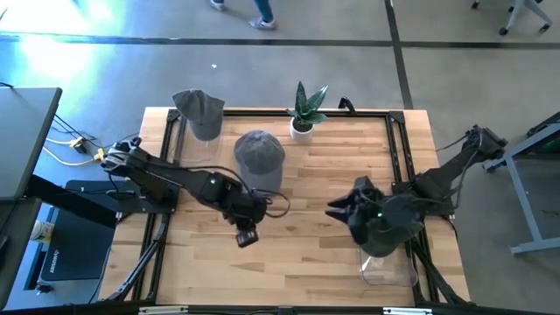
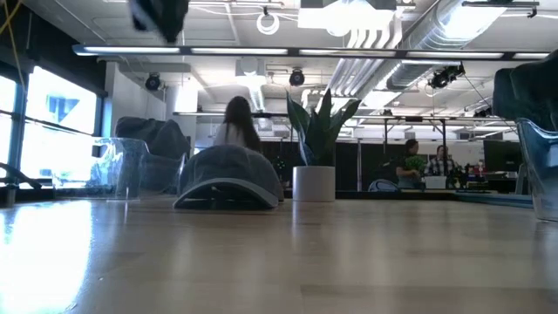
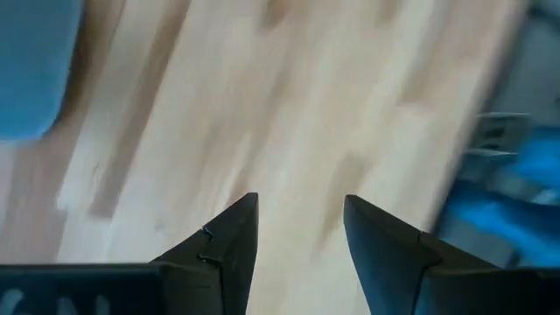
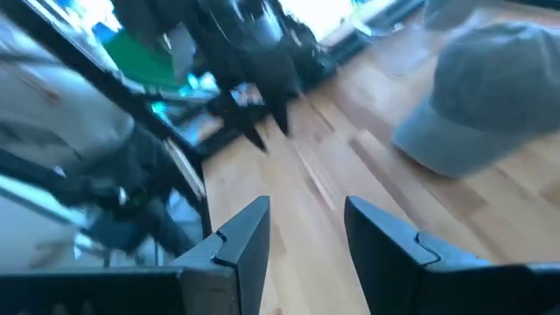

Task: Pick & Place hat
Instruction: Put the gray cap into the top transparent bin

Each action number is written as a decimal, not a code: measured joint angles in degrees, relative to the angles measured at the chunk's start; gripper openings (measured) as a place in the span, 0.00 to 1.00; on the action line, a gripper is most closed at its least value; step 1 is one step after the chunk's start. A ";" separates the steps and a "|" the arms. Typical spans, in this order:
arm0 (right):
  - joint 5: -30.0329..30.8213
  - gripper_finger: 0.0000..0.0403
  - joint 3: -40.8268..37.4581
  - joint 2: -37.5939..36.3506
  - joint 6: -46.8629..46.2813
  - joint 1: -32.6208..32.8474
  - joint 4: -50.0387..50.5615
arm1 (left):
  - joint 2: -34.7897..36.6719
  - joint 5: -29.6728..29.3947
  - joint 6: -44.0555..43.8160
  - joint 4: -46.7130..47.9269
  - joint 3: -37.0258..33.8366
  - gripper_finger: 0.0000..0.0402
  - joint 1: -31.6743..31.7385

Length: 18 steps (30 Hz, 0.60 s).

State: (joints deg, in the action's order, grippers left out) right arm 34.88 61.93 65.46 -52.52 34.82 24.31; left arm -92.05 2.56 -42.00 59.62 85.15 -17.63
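Table: light wood top with a dark frame; both arms reach over it, left arm from the left edge, right arm from the right edge.
Clear stand, right: transparent holder at the near right corner, with a dark hat draped on its top; this one looks already placed, as a judgement.
Clear stand, far left: second transparent holder at the far left edge, carrying a grey hat; also looks placed.
Grey cap: lies flat on the bare wood near the far middle, brim down, just beside the potted plant; no gripper touches it. In the low view it sits on the table with the plant pot close by.
Left gripper: over bare wood at mid-table, near side of the grey cap and apart from it; the left wrist view shows its fingers spread with a clear gap and nothing between them.
Right gripper: just beside the dark hat on the right stand; the right wrist view shows its fingers parted and empty, looking across the wood at the grey cap.
Progress: two hats appear seated on stands, one cap is on the table unheld.
Left to do: judged from this, grasp the grey cap and carry it to its place; where that is cannot be told.
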 joint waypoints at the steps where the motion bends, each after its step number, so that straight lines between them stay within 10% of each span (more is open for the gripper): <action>1: -0.01 0.36 -1.20 0.58 0.39 -0.45 -3.46 | -0.11 -0.44 -0.48 -0.01 -2.10 0.41 0.07; 11: -7.42 0.36 -6.11 10.33 -1.48 -1.87 -19.01 | 14.45 -5.09 -8.57 -22.90 -26.48 0.41 -2.12; 18: -8.99 0.36 -5.36 12.17 -0.90 -4.17 -21.20 | 21.69 -16.34 -15.13 -28.25 -30.94 0.41 6.71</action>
State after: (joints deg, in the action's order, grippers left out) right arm 25.89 56.57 77.62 -53.42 30.65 3.11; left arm -70.36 -13.77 -57.13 31.37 54.21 -10.91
